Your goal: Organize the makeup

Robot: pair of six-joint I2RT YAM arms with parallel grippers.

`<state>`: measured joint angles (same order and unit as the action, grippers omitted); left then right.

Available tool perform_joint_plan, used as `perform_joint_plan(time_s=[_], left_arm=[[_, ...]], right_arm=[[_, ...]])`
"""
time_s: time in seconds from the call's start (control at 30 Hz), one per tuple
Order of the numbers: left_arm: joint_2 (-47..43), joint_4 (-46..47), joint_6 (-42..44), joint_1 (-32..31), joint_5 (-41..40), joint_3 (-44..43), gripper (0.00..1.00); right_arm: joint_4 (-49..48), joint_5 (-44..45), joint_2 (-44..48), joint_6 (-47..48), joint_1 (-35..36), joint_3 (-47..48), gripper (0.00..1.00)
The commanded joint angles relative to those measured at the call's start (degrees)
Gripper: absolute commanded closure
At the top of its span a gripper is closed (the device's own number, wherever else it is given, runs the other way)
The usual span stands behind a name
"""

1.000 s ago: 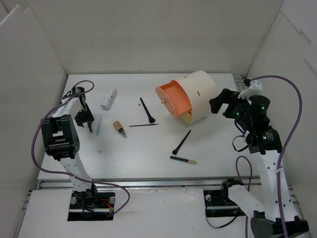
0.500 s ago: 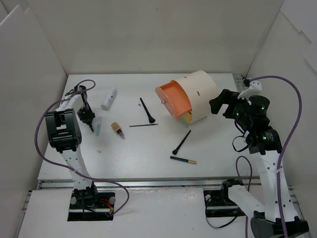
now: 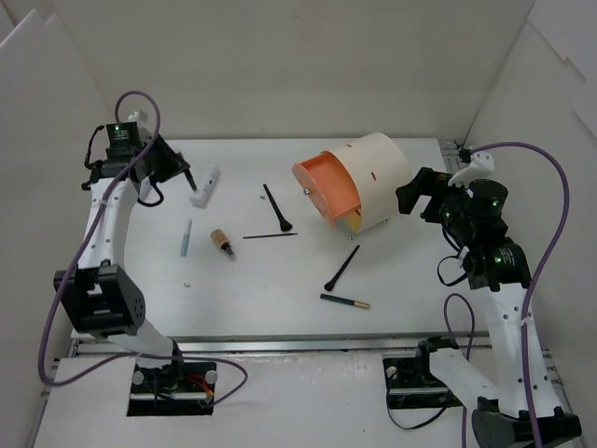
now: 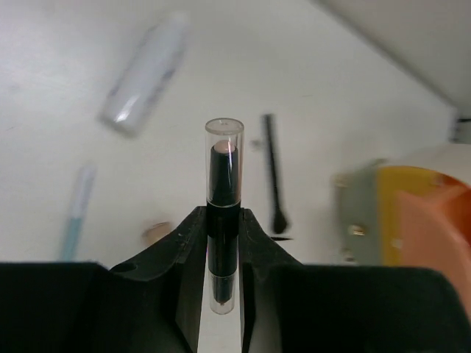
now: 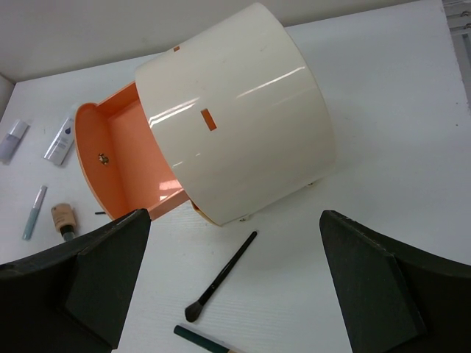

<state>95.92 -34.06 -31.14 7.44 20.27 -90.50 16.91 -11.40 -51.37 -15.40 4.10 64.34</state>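
Evidently mid-carry, the left gripper (image 4: 223, 220) pinches a clear-capped stick (image 4: 224, 173) above the far-left corner of the table (image 3: 280, 280), and next must bring it across to the open orange drawer (image 5: 132, 162), near which the right gripper (image 3: 412, 194) gapes empty.

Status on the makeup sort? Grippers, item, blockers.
Left gripper shut on capped stick, above table. Right gripper open, by cylinder. Orange drawer open; tube, pen, brushes loose on table. No blocker seen.
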Motion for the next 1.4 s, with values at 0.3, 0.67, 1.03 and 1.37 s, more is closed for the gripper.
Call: perform_joint_plan(time_s=[0.3, 0.67, 1.03, 1.37], left_arm=[[-4.5, 37.7, -33.0, -20.9, 14.6, -2.8, 1.0], [6.6, 37.5, -36.5, -34.2, 6.2, -16.9, 1.0], [5.2, 26.4, -32.7, -38.6, -2.0, -13.7, 0.92], [6.3, 22.6, -28.7, -39.1, -3.1, -17.5, 0.66]], right_arm=[[-4.0, -0.6, 1.0, -1.4, -0.1, 2.1, 0.02], [-3.3, 0.8, 5.5, -1.0, -0.3, 0.5, 0.02], [-1.5, 2.8, 7.9, 0.5, -0.3, -0.1, 0.02], [-1.5, 2.4, 7.5, 0.4, -0.4, -0.1, 0.02]])
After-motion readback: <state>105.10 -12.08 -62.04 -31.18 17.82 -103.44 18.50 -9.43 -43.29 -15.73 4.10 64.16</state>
